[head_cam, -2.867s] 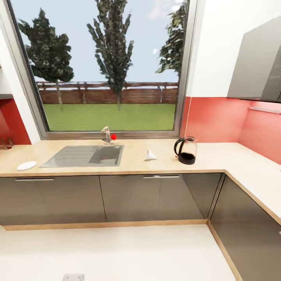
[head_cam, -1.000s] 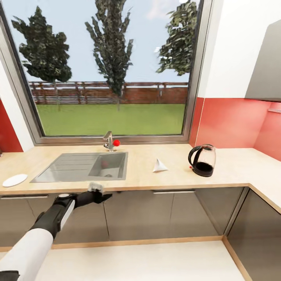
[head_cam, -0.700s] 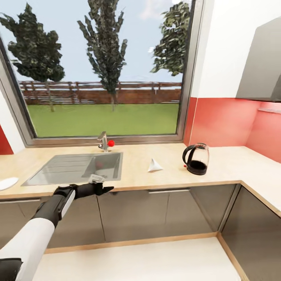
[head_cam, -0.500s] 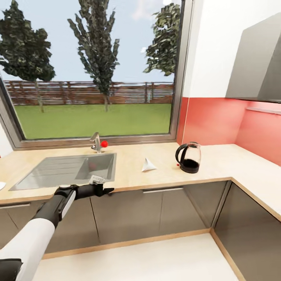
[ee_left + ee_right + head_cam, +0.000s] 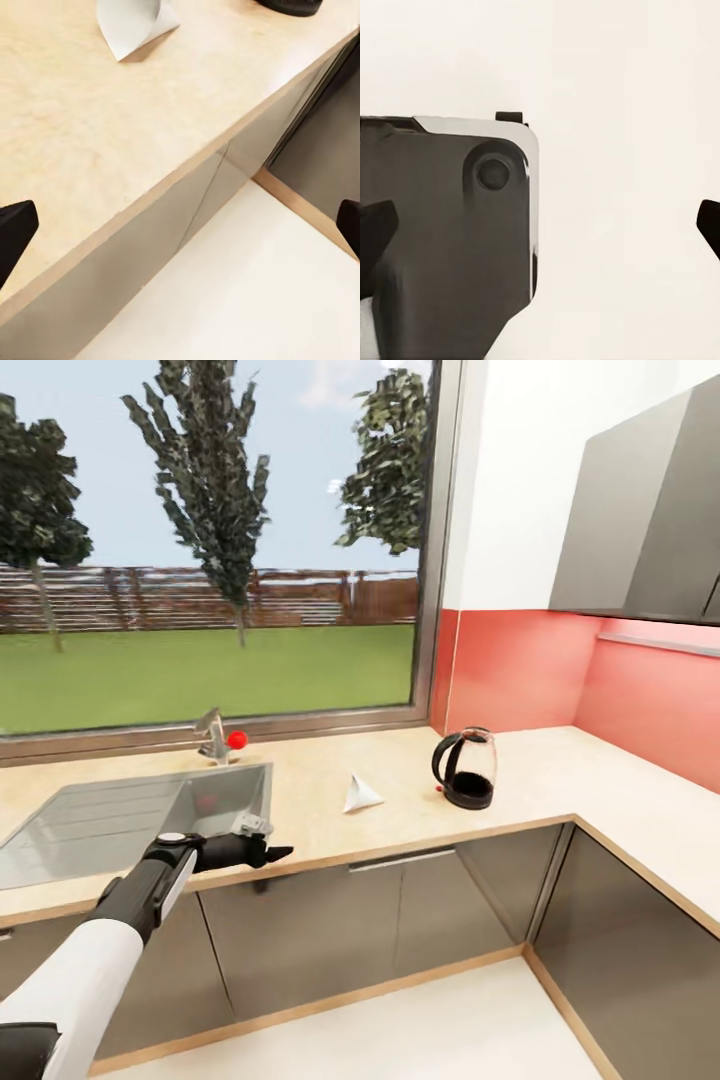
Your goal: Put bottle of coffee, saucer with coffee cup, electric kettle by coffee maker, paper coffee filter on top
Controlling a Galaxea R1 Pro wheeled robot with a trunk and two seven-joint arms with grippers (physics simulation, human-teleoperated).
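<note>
The left gripper (image 5: 262,850) hovers at the front edge of the countertop (image 5: 400,810), fingers spread apart and empty. Farther along lie the paper coffee filter (image 5: 360,793) and, near it, the electric kettle (image 5: 464,767). The right gripper (image 5: 540,225) hangs open above pale floor (image 5: 622,90).

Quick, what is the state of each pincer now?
Left pincer: open, holding nothing.
Right pincer: open, holding nothing.
</note>
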